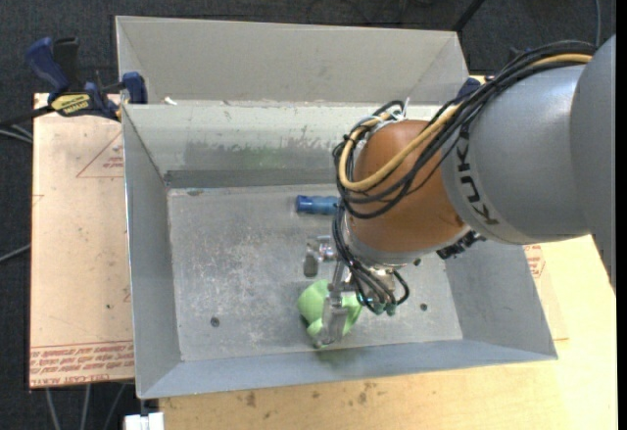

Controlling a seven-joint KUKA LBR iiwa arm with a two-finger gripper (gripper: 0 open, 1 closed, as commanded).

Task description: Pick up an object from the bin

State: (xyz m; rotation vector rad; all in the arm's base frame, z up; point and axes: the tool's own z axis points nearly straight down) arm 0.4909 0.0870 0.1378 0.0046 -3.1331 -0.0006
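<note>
Fingers (336,312) stand low at the middle of the bin's (147,252) front wall, planted on a soft lime-green lump (313,305) that bulges mostly to their left. Whether they pinch it, I cannot tell. Farther back, well apart, lies a small blue piece (315,205), no hindrance.

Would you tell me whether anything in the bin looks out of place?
Nothing stands out: the hand is at a light green lump near the bin's front wall, a blue piece lies further back.
</note>
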